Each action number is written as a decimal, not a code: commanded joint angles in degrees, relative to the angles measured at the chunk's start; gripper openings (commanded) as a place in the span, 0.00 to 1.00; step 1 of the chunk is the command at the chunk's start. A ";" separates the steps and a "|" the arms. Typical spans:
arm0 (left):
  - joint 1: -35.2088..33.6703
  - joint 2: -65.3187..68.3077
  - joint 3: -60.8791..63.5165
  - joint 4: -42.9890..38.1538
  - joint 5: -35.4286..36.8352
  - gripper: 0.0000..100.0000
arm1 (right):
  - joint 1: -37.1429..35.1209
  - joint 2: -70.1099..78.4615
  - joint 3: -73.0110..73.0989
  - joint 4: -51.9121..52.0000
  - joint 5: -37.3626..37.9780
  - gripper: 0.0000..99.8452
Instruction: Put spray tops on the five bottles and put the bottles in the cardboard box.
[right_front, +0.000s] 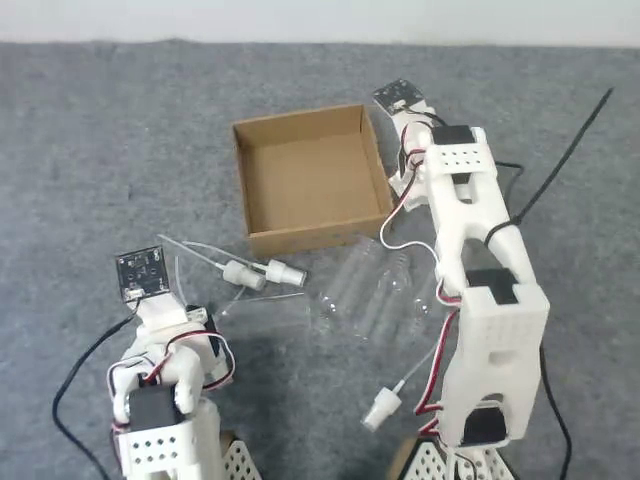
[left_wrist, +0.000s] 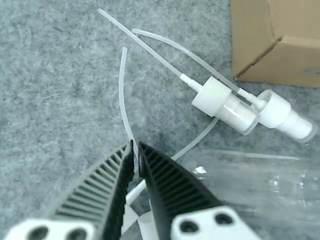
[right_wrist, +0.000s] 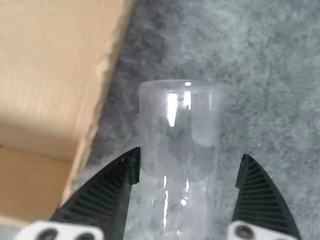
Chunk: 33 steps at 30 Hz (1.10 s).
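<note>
My left gripper (left_wrist: 135, 146) is shut on the thin dip tube (left_wrist: 123, 90) of a white spray top, low over the carpet in front of the cardboard box (right_front: 310, 180). Two more spray tops (left_wrist: 222, 105) (left_wrist: 282, 115) lie just beyond it, beside a clear bottle (left_wrist: 260, 185) lying flat. My right gripper (right_wrist: 187, 170) is open around another clear bottle (right_wrist: 180, 125), close against the box's outer right wall (right_wrist: 55, 75). One finger (right_wrist: 120, 175) sits at the bottle's edge and the other stands apart from it. Several clear bottles (right_front: 370, 290) lie in front of the box.
The two loose spray tops (right_front: 265, 273) lie with their long tubes trailing toward the left arm. Another spray top (right_front: 380, 408) rests by the right arm's base. Cables trail from both arms. Grey carpet (right_front: 100, 150) covers the table.
</note>
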 joint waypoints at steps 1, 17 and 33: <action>-0.09 -1.05 -0.75 0.26 -0.35 0.01 | 2.07 2.24 -7.12 -0.13 -0.35 0.27; -0.09 -1.05 -0.75 0.26 -0.35 0.01 | 4.53 2.07 -10.29 1.45 -0.62 0.01; -0.09 -1.05 -0.75 0.26 -0.35 0.01 | 10.42 -5.85 -10.29 1.19 -22.59 0.01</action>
